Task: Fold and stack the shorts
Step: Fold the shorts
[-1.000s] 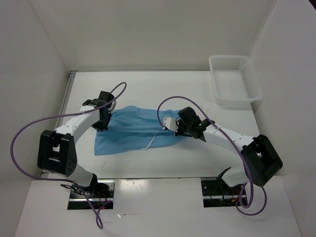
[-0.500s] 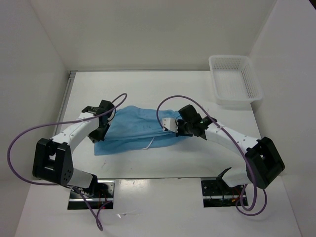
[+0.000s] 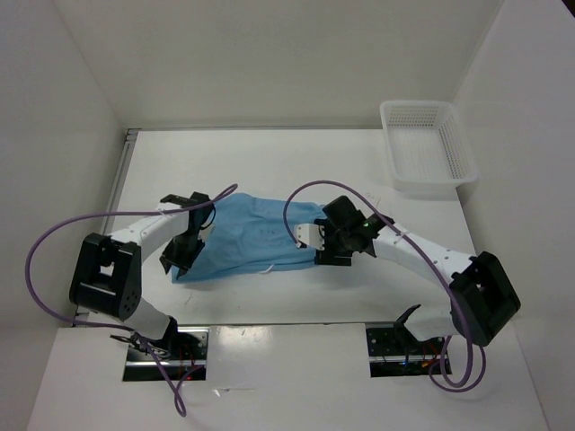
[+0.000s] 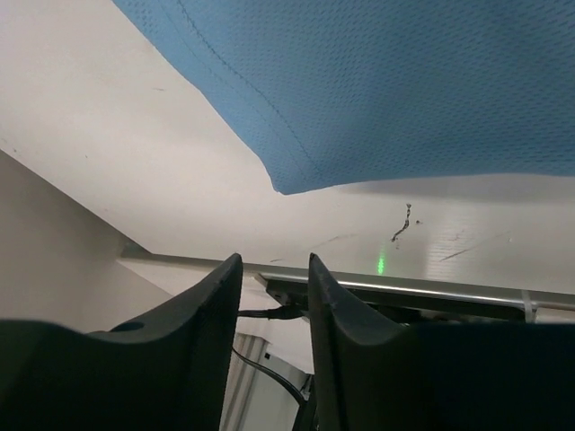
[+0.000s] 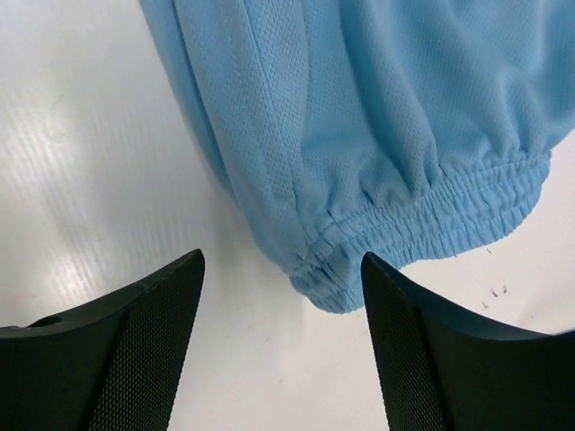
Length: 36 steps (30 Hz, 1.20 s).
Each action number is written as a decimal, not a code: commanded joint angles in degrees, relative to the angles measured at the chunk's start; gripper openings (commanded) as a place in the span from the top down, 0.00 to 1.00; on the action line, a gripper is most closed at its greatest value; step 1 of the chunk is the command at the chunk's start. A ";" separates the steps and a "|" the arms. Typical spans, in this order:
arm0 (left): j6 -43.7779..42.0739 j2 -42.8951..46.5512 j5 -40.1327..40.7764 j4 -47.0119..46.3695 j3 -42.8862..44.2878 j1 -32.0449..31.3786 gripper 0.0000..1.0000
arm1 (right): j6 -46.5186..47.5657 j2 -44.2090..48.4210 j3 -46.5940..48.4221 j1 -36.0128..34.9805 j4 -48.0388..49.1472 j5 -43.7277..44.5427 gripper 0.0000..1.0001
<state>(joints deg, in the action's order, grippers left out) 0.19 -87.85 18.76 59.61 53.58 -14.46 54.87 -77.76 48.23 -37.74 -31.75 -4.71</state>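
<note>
The light blue shorts (image 3: 256, 235) lie flat on the white table between my two arms. In the left wrist view their hemmed corner (image 4: 280, 184) rests on the table just beyond my left gripper (image 4: 274, 262). That gripper's fingers stand a little apart with nothing between them. From above, the left gripper (image 3: 178, 262) hovers over the shorts' near-left corner. My right gripper (image 5: 280, 262) is wide open over the gathered elastic waistband (image 5: 431, 211), whose corner lies below the gap, untouched. In the top view the right gripper (image 3: 325, 256) sits at the shorts' right end.
A white mesh basket (image 3: 428, 157) stands at the far right corner of the table. White walls close in the table on the left, right and back. A metal rail (image 4: 404, 289) runs along the near table edge.
Both grippers were shut on the shorts and have opened and let go. The cloth has been drawn toward the near edge and now lies flatter; both wrists moved nearer.
</note>
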 commanded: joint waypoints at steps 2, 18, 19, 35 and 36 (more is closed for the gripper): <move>-0.19 1.81 0.83 2.17 0.29 -0.22 0.55 | -5.64 5.59 5.20 -0.41 -2.79 -3.55 0.24; -0.19 -17.52 -6.89 -15.58 20.32 17.17 0.41 | -62.95 -13.63 10.23 25.86 5.81 -20.05 0.32; -0.19 -19.18 -9.25 -15.58 21.29 18.66 0.41 | -62.96 -14.43 10.22 25.87 5.82 -21.38 0.31; -0.19 -19.62 -22.88 -15.05 32.37 21.05 0.45 | -69.19 -20.15 2.40 23.95 14.07 -24.29 0.39; -0.19 -19.64 -23.76 -14.45 32.90 21.05 0.47 | -69.20 -20.15 2.40 23.94 14.69 -24.29 0.42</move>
<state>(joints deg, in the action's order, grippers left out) 0.21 -109.12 0.82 44.62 83.66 6.15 -12.25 -97.27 52.27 -12.32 -20.97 -29.10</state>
